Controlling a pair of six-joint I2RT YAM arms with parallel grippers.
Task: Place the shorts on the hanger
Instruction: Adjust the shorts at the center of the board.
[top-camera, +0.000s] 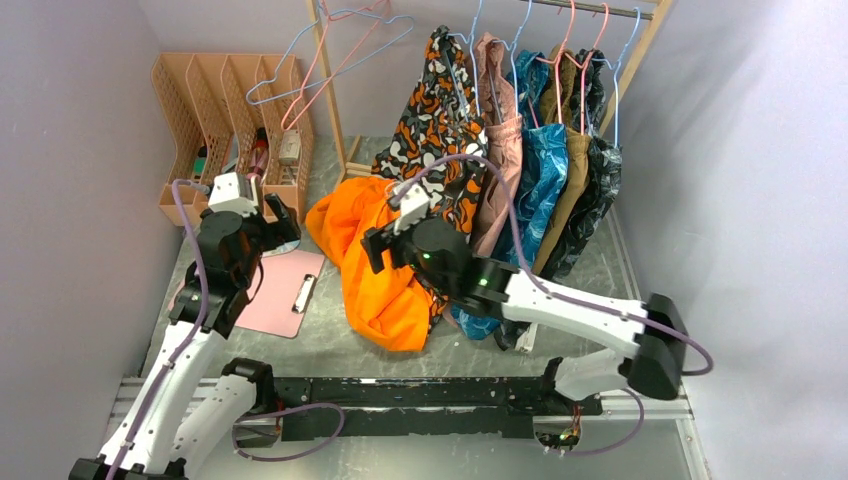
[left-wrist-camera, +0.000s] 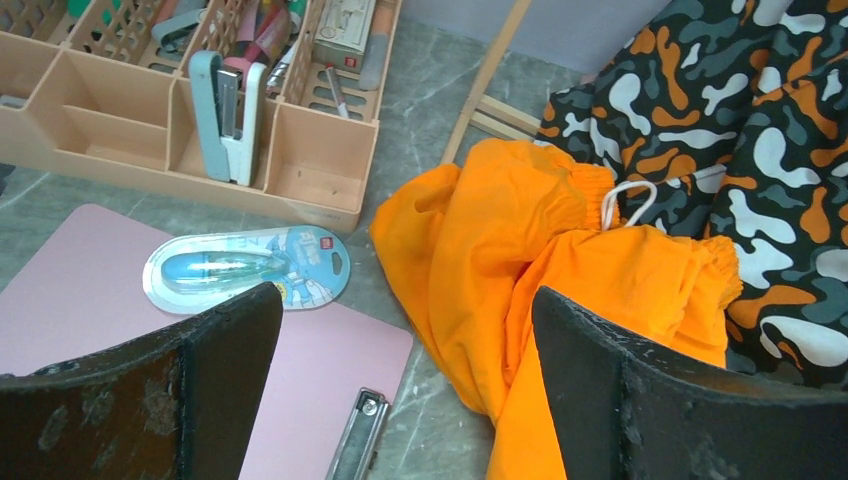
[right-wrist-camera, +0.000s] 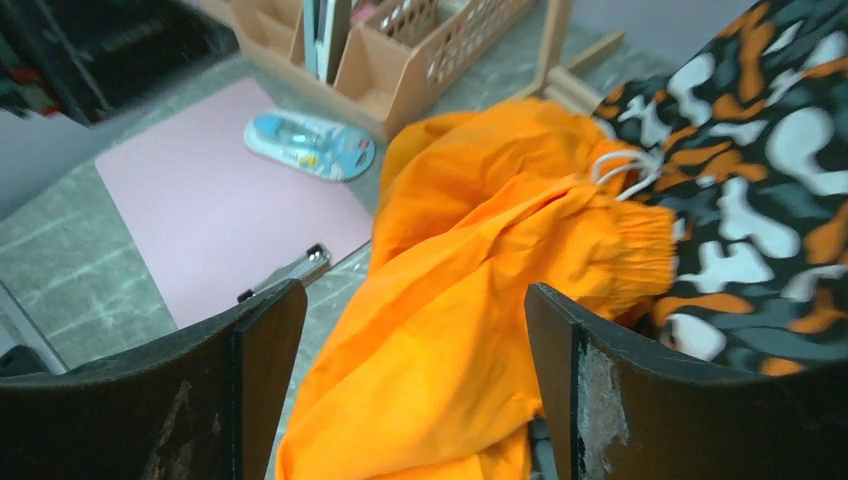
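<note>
Grey, perhaps marbled tabletop (top-camera: 330, 345) between lilac walls (top-camera: 70, 150), under heaped shorts (top-camera: 385, 285)

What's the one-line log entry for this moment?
stage: pre-grasp | shorts: heaped, unheld | hanger: hanging, untouched | left gripper: open | right gripper: open above shorts

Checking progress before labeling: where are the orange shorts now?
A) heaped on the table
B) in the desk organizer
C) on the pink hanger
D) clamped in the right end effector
A: the shorts lie crumpled on the table, with the right end effector open above them.
</note>
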